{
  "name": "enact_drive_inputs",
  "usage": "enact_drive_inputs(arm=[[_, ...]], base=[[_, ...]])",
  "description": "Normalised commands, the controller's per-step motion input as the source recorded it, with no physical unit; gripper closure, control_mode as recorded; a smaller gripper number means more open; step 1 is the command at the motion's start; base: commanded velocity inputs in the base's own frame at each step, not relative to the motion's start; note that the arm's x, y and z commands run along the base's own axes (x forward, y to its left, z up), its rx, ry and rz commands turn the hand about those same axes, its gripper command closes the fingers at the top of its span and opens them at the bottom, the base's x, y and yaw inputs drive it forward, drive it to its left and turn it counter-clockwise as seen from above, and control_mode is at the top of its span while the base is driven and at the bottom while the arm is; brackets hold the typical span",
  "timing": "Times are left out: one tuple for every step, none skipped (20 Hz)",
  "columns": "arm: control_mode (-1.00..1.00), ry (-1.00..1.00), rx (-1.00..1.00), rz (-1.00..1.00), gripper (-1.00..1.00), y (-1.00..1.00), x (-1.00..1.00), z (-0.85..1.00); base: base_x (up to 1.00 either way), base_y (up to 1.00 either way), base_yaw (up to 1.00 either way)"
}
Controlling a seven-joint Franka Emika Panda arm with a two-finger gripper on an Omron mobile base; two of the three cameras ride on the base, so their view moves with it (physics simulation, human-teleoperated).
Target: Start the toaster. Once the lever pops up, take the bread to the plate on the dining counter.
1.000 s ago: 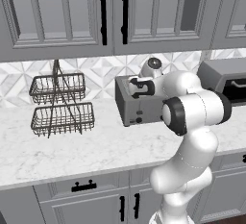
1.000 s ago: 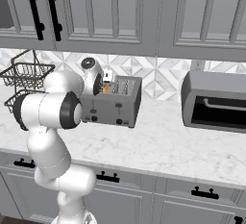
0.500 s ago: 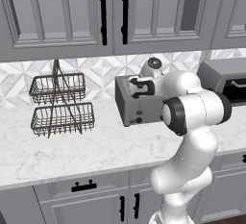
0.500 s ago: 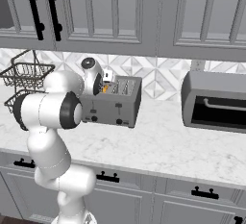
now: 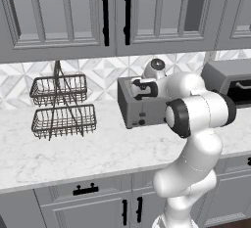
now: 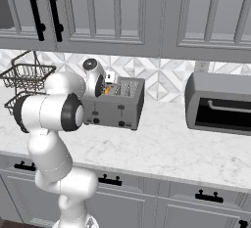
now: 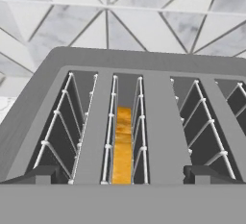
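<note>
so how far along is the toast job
Early. The bread sits down in the toaster's second slot. The open gripper hovers above that slot, holding nothing. Whether toasting has started, I can't tell. Left: lift the bread out, carry it to the plate.

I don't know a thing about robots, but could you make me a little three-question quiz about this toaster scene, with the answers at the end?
1. True or false: the bread sits down inside a slot of the toaster.
2. In the hand view, which slot from the left holds it?
A. first
B. second
C. fourth
3. Fill in: the gripper hangs above the toaster's slots with its jaws ____.

Key:
1. True. Its golden-orange crust shows edge-on, down between the slot's wires.
2. B.
3. Open: its two dark tips stand far apart, gripping nothing.
</note>
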Motion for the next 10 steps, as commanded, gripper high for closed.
enact_drive_inputs(arm=[[-1.00,0.00,0.00,0.00,-1.00,0.00,0.00,0.00],[-1.00,0.00,0.00,0.00,-1.00,0.00,0.00,0.00],[-1.00,0.00,0.00,0.00,-1.00,0.00,0.00,0.00],[-1.00,0.00,0.00,0.00,-1.00,0.00,0.00,0.00],[-1.00,0.00,0.00,0.00,-1.00,0.00,0.00,0.00],[-1.00,0.00,0.00,0.00,-1.00,0.00,0.00,0.00],[-1.00,0.00,0.00,0.00,-1.00,0.00,0.00,0.00],[-1.00,0.00,0.00,0.00,-1.00,0.00,0.00,0.00],[-1.00,0.00,0.00,0.00,-1.00,0.00,0.00,0.00],[-1.00,0.00,0.00,0.00,-1.00,0.00,0.00,0.00]], base=[[0.00,0.00,0.00],[0.00,0.00,0.00],[0.00,0.00,0.00],[0.00,0.00,0.00],[0.00,0.00,0.00],[0.00,0.00,0.00],[0.00,0.00,0.00],[0.00,0.00,0.00],[0.00,0.00,0.00],[0.00,0.00,0.00]])
